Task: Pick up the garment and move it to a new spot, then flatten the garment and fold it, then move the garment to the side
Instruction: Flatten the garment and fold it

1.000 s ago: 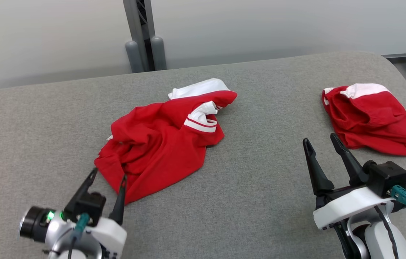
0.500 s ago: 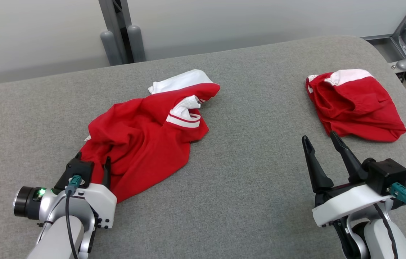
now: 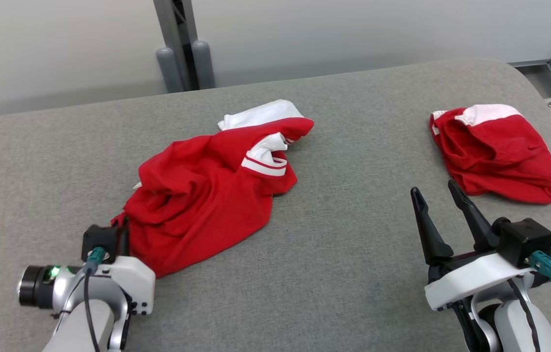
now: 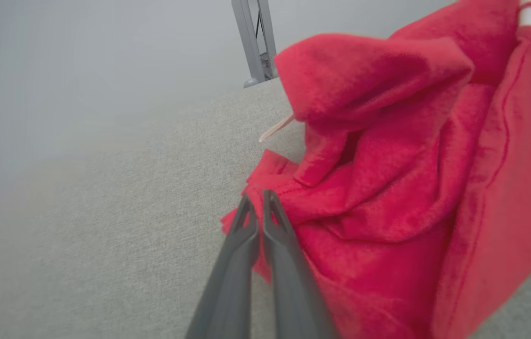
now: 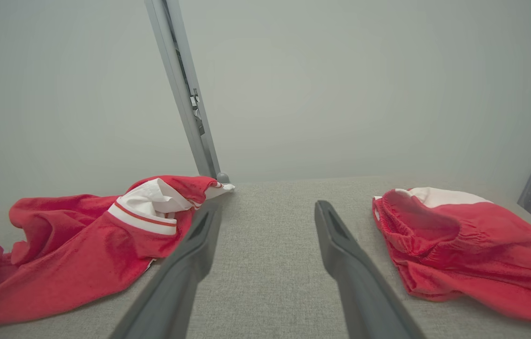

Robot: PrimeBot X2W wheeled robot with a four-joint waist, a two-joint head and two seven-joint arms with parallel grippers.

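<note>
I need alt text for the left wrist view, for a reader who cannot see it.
The left gripper, with two dark fingers, is pinched shut on the edge of a crumpled red fabric garment lying on a grey cloth-covered table. A grey metal post stands behind the table's far edge.

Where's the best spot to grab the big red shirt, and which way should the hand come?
Probably its near-left corner, coming in low over the table from the robot's side. There the red shirt bunches into a raised fold at its edge, thin enough to pinch, while the middle lies in thick heaps. The left hand is shut on that corner.
</note>
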